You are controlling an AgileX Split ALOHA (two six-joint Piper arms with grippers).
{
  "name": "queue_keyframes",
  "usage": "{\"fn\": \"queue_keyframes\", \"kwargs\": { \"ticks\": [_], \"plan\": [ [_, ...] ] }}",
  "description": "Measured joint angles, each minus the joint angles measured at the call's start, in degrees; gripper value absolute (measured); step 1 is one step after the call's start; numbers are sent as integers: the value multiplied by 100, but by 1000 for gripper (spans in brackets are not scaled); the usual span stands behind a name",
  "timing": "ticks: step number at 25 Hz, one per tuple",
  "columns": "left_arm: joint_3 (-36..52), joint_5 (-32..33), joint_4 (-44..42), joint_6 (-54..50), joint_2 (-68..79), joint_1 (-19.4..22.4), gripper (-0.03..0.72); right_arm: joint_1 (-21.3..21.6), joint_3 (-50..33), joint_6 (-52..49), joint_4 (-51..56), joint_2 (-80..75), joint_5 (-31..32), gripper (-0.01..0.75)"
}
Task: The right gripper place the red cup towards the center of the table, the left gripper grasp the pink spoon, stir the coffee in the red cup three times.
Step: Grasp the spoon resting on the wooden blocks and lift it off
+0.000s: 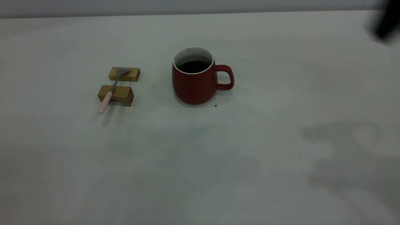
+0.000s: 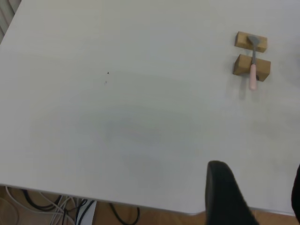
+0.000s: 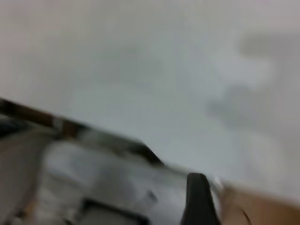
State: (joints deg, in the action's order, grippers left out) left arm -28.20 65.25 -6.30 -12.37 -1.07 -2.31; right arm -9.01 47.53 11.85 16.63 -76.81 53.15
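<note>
Red cup (image 1: pixel 193 84) sits upright near table (image 1: pixel 200 162) centre, handle pointing right, coffee (image 1: pixel 193 66) dark inside. Your pink spoon (image 1: pixel 110 92) lies left of cup, bridging two wooden blocks (image 1: pixel 120 86), handle toward near side. Left gripper (image 2: pixel 255 201) hovers at table edge, well apart from spoon, fingers spread, holding nothing. Right gripper (image 1: pixel 387 22) blurred at far right; its fingers are open.
</note>
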Motion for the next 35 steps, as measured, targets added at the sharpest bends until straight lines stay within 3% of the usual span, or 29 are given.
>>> {"fn": "queue_keyframes", "kwargs": {
  "ticks": [5, 11, 17, 24, 35],
  "plan": [
    [0, 0, 0, 0, 0, 0, 425, 28, -952, -1042, -1507, 1732, 986, 582],
    [0, 0, 0, 0, 0, 0, 425, 28, -1996, -1527, -1976, 3960, 1069, 582],
    [0, 0, 0, 0, 0, 0, 425, 69, -2062, -1671, -1994, 5618, 1068, 582],
    [0, 0, 0, 0, 0, 0, 425, 574, -2062, -1693, -2013, 6827, 1097, 582],
    [0, 0, 0, 0, 0, 0, 425, 588, -2062, -1693, -2024, 7561, 1145, 582]
  ]
}}
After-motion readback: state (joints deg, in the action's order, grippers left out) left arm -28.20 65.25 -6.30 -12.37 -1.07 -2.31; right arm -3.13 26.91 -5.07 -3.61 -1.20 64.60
